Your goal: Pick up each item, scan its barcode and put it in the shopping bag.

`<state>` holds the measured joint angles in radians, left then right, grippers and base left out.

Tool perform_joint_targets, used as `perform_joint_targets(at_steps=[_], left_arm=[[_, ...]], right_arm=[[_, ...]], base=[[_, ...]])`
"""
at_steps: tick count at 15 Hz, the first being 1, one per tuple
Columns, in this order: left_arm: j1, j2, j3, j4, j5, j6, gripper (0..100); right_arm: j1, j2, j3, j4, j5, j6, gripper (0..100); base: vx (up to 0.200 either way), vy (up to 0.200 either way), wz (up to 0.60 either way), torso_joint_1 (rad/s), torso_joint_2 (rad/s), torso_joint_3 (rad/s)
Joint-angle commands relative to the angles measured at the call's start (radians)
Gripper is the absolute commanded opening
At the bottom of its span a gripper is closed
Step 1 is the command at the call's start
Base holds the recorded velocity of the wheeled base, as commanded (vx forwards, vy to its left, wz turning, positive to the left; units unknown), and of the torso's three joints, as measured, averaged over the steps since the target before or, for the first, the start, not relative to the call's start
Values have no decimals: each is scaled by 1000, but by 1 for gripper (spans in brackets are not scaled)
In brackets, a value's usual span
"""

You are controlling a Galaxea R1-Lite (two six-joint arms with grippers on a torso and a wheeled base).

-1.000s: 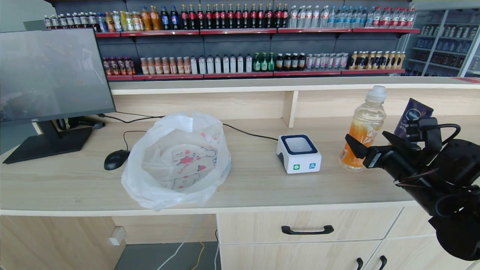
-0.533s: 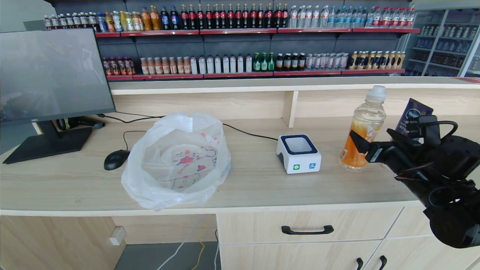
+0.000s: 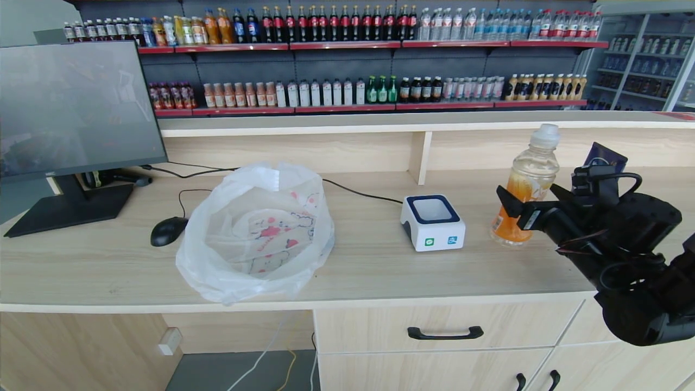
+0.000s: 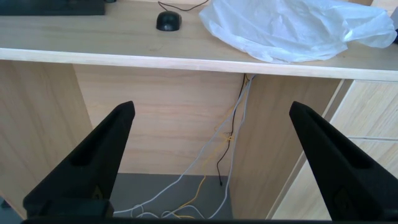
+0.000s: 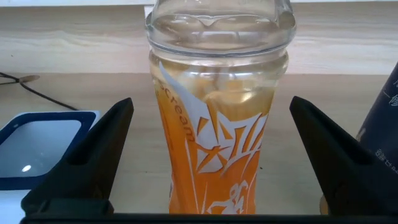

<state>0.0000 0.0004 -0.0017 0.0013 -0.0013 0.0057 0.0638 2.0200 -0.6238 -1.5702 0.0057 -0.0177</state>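
- Right gripper (image 3: 525, 191) is level with the bottle (image 3: 528, 179), fingers (image 5: 93, 168) spread wide, one on each side of it.
- There is a gap on both sides, and the fingers hold nothing.
- The bottle stands upright near the counter's (image 3: 380, 266) right end, orange drink in the lower part, clear above, cap on.
- A dark blue pack (image 3: 602, 160) stands just beside it, closer to the right end.
- The scanner (image 3: 433, 221) sits mid-counter, window up, apart from the bottle.
- The bag (image 3: 255, 233) is left of centre by the front edge, mouth gaping.
- A mouse (image 3: 168, 231) lies beside the bag, and a monitor (image 3: 70, 108) is at the left end.
- Left gripper (image 4: 211, 118) hangs below the counter's front edge, fingers wide apart, nothing held.
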Motion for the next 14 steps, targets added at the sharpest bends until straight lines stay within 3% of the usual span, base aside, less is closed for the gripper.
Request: perform_joint_targets(at_steps=[1, 14], left_arm=[[0, 0, 0, 0, 0, 0, 100], [0, 0, 0, 0, 0, 0, 100]], right_arm=[[1, 40, -37, -1, 0, -1, 100], [-7, 100, -135, -1, 0, -2, 100]], base=[[0, 0, 0, 0, 0, 0], [0, 0, 0, 0, 0, 0]])
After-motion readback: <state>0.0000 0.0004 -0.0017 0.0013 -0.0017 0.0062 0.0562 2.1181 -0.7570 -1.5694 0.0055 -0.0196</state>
